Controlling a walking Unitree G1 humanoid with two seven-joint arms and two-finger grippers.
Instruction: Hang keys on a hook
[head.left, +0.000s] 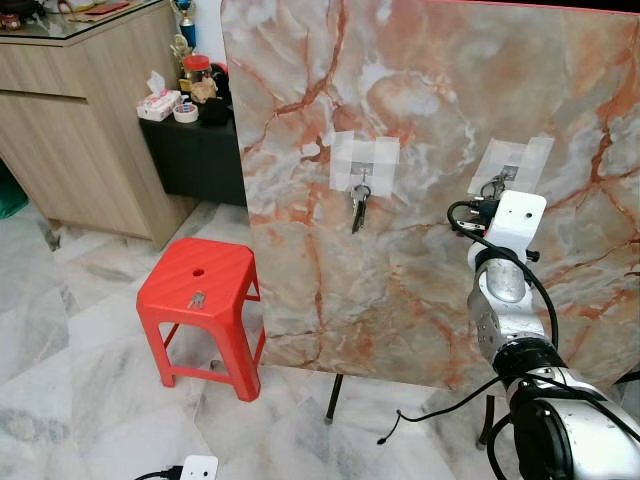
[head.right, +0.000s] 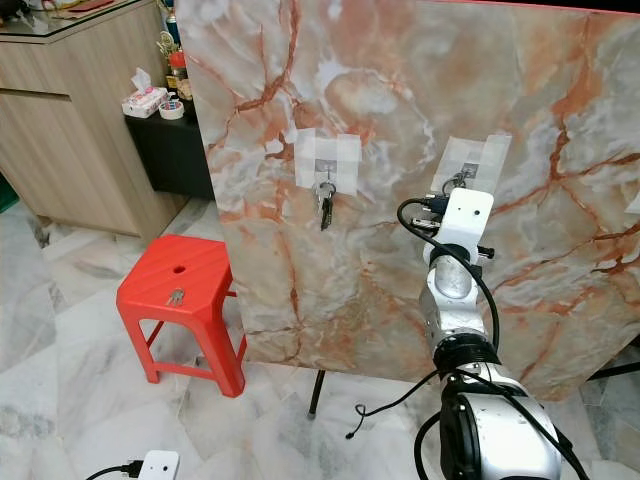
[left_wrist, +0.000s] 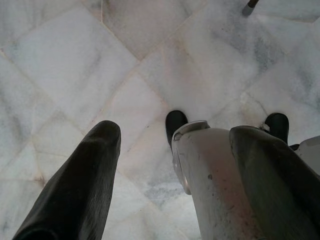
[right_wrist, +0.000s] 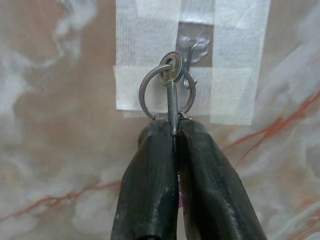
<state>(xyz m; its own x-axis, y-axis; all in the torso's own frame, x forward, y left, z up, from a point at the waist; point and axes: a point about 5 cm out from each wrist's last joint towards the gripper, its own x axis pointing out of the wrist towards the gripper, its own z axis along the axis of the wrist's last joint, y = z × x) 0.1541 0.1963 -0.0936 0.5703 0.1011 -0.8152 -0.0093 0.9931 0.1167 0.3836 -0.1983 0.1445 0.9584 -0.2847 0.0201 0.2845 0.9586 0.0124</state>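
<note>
Keys (right_wrist: 170, 87) clamped in right gripper (right_wrist: 175, 131) jaws at one of two hooks (right_wrist: 192, 47); left gripper (left_wrist: 175, 145) released.

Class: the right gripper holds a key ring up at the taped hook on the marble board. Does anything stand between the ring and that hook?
Nothing visible does. The right gripper, shut on the key, has the ring right at the hook on the board; only tape surrounds the hook. Whether the ring has caught cannot be told.

right arm raised, its tool (right_wrist: 175, 131) clamped; left tool (left_wrist: 170, 165) hangs spread.
</note>
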